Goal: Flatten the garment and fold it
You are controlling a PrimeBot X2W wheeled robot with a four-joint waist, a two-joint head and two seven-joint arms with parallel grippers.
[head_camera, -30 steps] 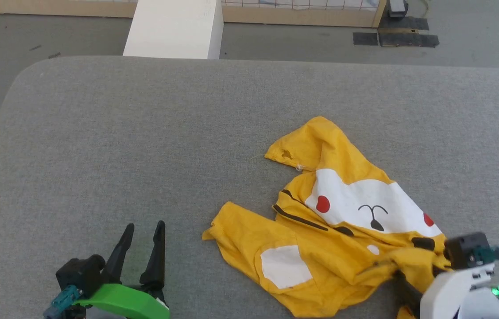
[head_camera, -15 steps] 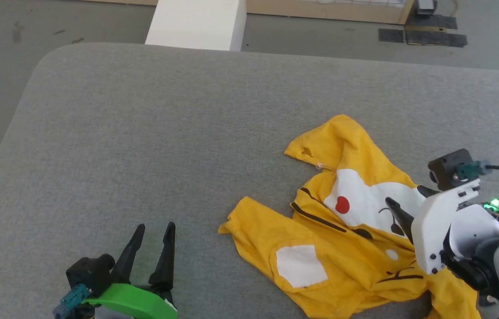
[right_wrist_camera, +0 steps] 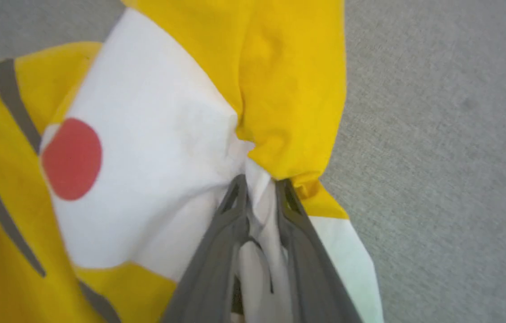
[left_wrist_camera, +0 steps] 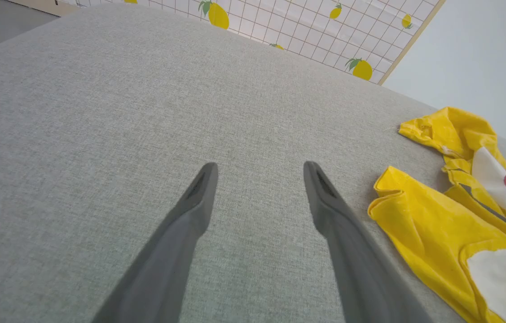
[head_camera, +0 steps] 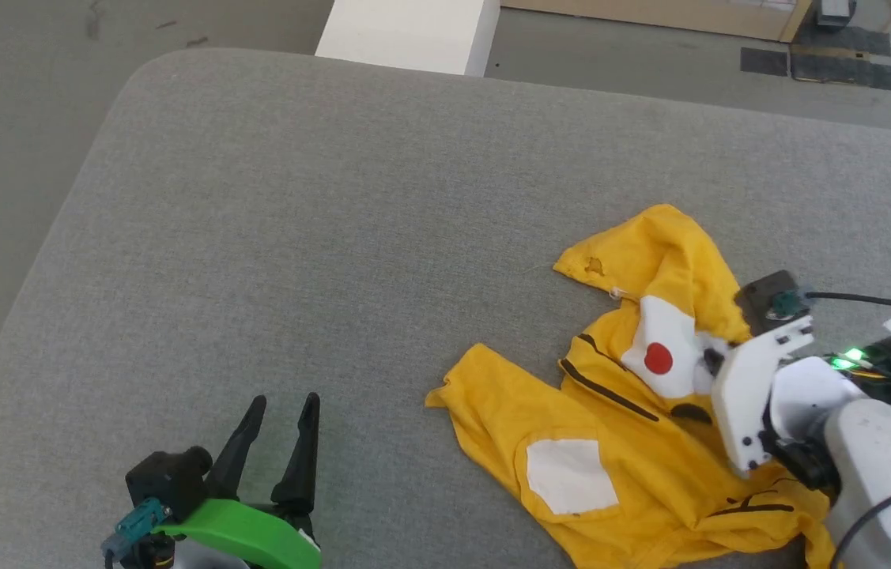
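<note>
Surface: grey cloth-covered counter with rounded corners, wide, with nothing on it but the shirt. The weave looks a little grippy, so I'd guess fabric drags on it rather than glides.
Room: dull grey floor all round, a white block standing just past the far edge and a wooden board behind that. The left wrist view shows a grid panel printed with lemons.
Shirt: the yellow T-shirt lies crumpled on the right side of the counter, towards the near edge, with folds lapping over each other.
Right pincer: the right pincer is clenched on a bunch of the white patch, close to the red dot. The cloth puckers in towards the grip.
Left pincer: the left pincer is released, with its fingers spread over bare counter, well apart from the shirt.
Handling: it looks light, soft and floppy. It will sag and bunch wherever it isn't held, and one grip in the middle gathers it instead of spreading it.
Where to hold: edges seem better, to my eye. The loose yellow corner nearest the left pincer looks easy to reach, with a matching hold on the far side to pull it flat.
Progress: flattening has barely begun and there is no folding yet.
</note>
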